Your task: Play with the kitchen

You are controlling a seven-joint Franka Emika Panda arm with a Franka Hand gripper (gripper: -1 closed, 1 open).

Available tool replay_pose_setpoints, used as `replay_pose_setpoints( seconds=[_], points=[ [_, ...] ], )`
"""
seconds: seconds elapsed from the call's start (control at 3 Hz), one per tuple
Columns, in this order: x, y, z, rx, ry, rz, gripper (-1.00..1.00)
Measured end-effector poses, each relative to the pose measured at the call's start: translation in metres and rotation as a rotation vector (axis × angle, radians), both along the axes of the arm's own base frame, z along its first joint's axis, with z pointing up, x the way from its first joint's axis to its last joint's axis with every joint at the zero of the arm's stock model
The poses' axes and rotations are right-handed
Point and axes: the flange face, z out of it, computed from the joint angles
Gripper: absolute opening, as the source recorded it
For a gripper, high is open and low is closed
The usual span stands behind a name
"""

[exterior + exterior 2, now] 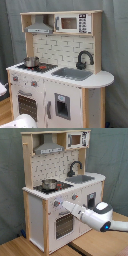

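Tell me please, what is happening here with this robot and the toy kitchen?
A white robot arm reaches toward the front of a toy kitchen. Its hand is up at the panel with the knobs, just above the oven door. A small pot sits on the stovetop, beside the sink with the black faucet. The hand is open and grips nothing.
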Motion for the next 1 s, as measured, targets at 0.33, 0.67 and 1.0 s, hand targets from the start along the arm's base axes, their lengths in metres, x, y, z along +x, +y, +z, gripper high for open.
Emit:
replay_pose_setpoints(
  seconds=[0.33,0.67,1.0],
  points=[
    [-0.018,0.001,0.0,-0.089,-0.007,-0.007,1.0],
    [-0.037,0.004,-0.002,-0.183,-0.014,-0.012,1.0],
    [-0.052,0.005,-0.002,-0.286,-0.021,-0.022,1.0]
  ],
)
